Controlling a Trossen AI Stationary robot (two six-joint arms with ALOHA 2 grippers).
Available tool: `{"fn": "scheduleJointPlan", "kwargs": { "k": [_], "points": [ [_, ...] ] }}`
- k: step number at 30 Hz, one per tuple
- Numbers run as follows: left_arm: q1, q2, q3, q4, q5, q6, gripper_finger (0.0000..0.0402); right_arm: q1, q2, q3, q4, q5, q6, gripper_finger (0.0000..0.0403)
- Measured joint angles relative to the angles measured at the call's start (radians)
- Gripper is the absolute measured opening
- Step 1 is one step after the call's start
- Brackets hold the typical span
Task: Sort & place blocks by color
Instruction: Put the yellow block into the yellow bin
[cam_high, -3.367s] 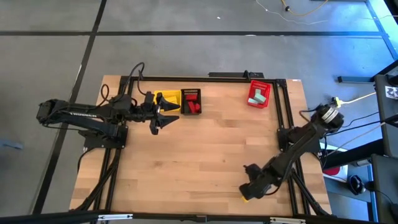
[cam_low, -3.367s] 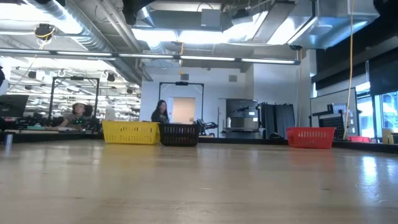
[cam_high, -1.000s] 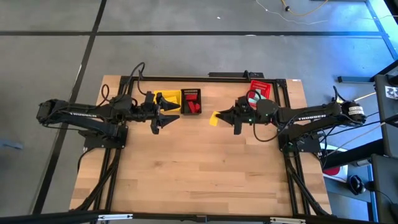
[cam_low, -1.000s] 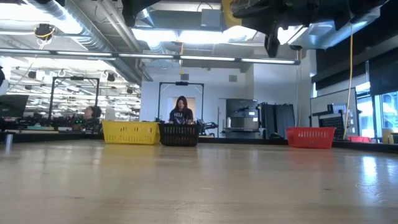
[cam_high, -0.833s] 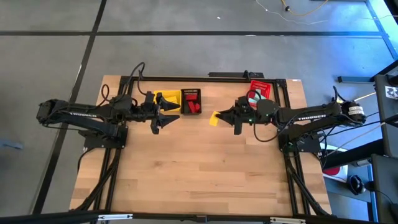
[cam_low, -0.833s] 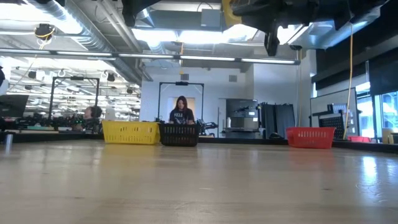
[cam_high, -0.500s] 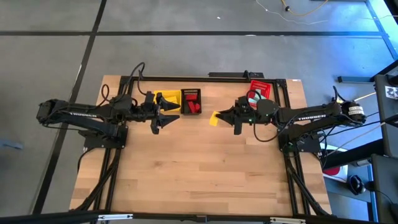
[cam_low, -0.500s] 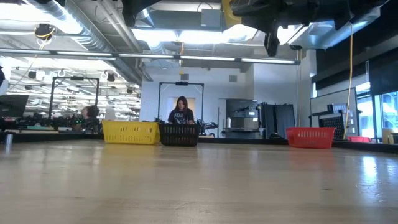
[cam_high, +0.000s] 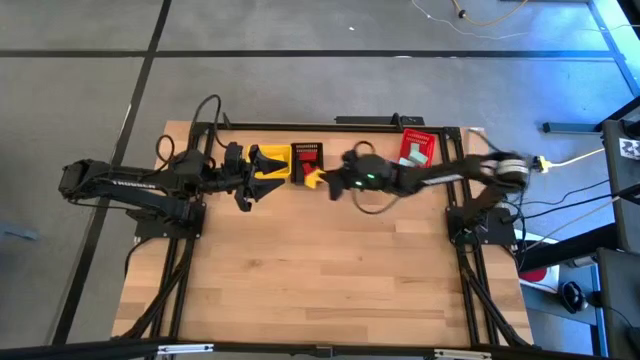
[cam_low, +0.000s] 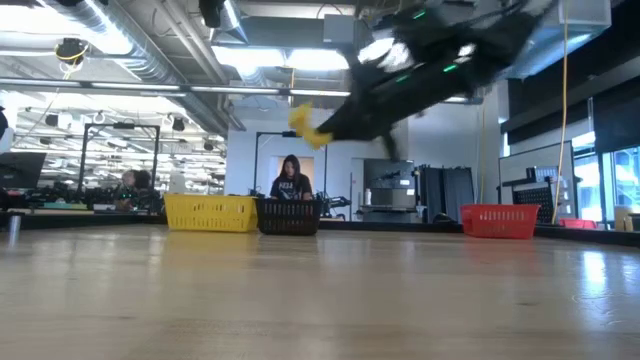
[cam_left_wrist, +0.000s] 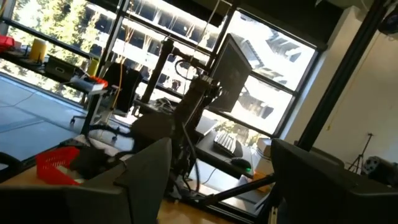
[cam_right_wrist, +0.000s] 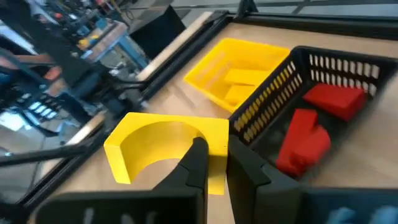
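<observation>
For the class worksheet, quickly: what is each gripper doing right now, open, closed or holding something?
Left gripper: open, empty, raised beside the yellow basket.
Right gripper: closed on a yellow arch-shaped block, above the black basket.

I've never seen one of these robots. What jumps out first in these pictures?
The right gripper is pinching a yellow arch-shaped block in the air, beside the black basket of red blocks. Next to it sits the yellow basket. The left gripper waits by that basket.

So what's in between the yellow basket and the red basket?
In the high view, the black basket sits right beside the yellow basket. Farther along, the right gripper holds a yellow block. Then bare table reaches the red basket.
</observation>
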Motion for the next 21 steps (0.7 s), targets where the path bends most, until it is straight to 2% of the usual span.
{"fn": "scheduleJointPlan", "kwargs": {
  "k": [3, 6, 10, 18, 21],
  "points": [
    [0.0, 0.0, 0.0, 0.001, -0.001, -0.001, 0.0267, -0.033, 0.155, 0.144, -0.002, -0.016, -0.005, 0.0029],
    [0.0, 0.0, 0.0, 0.001, -0.001, -0.013, 0.0267, -0.059, 0.285, 0.277, -0.007, -0.017, 0.058, 0.0029],
    [0.0, 0.0, 0.0, 0.001, -0.002, -0.033, 0.0267, -0.08, 0.412, 0.419, -0.008, -0.018, 0.129, 0.0029],
    [0.0, 0.0, 0.0, 0.001, -0.025, -0.033, 0.0267, -0.094, 0.549, 0.561, -0.008, -0.05, 0.22, 0.0029],
    [0.0, 0.0, 0.0, 0.001, -0.026, -0.028, 0.0267, -0.094, 0.572, 0.577, -0.009, -0.051, 0.249, 0.005]
  ]
}}
